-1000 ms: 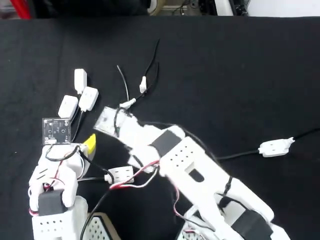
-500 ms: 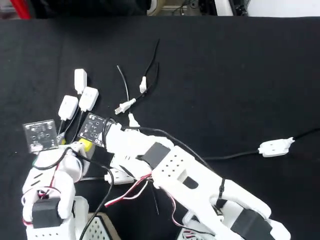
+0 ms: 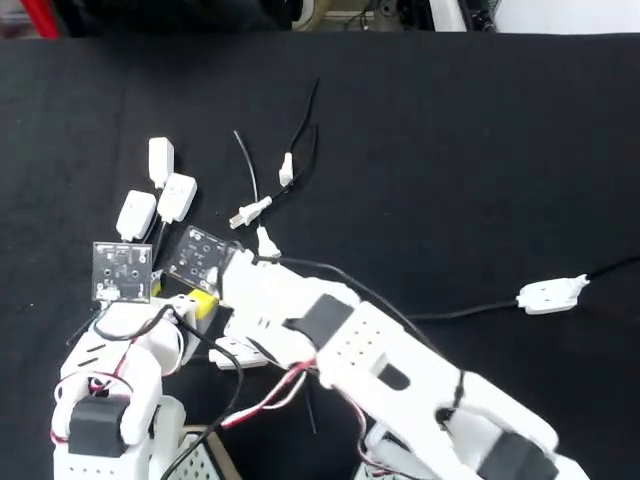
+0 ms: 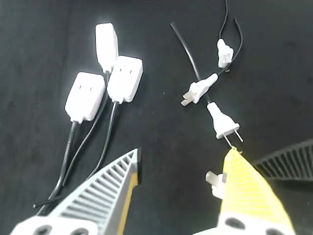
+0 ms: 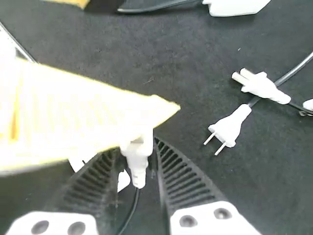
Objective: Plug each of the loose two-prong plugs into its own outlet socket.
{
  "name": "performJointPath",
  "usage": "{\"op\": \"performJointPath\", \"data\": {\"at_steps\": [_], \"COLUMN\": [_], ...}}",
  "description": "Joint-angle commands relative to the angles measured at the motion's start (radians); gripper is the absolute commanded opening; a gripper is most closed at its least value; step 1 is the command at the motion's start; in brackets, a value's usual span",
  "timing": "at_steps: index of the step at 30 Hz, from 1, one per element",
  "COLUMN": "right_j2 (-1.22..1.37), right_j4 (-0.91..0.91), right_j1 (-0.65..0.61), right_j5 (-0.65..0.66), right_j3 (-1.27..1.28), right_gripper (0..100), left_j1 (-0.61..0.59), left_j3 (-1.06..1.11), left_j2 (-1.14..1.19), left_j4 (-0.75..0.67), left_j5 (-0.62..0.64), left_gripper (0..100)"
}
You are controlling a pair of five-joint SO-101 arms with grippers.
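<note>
Right fingers (image 5: 183,178) around white plug (image 5: 137,157)

Socket cluster (image 3: 177,197) left of loose plugs (image 3: 250,211)

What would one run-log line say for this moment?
right gripper: shut on plug | left gripper: open | loose plugs: three on table

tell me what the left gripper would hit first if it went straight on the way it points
Probably the nearest loose plug: the left gripper is open, and its yellow finger lines up with that plug's prongs. The gap itself faces bare black cloth. How high it hangs is unclear.
</note>
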Motion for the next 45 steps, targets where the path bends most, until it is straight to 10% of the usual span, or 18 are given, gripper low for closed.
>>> {"op": "performJointPath", "data": {"at_steps": [1, 45], "right_j2": [-0.114, -0.4], "right_j4": [-0.009, 0.275], "right_j1": [-0.009, 0.1], "right_j5": [0.0, -0.075], "right_j3": [0.016, -0.079], "right_gripper": [1.1, 1.1], "left_j1": [0.045, -0.033], "left_j3": [-0.044, 0.065], "left_j2": [-0.006, -0.005], "left_j4": [0.006, -0.04], "left_j5": [-0.028, -0.144], "left_gripper": [28, 28]}}
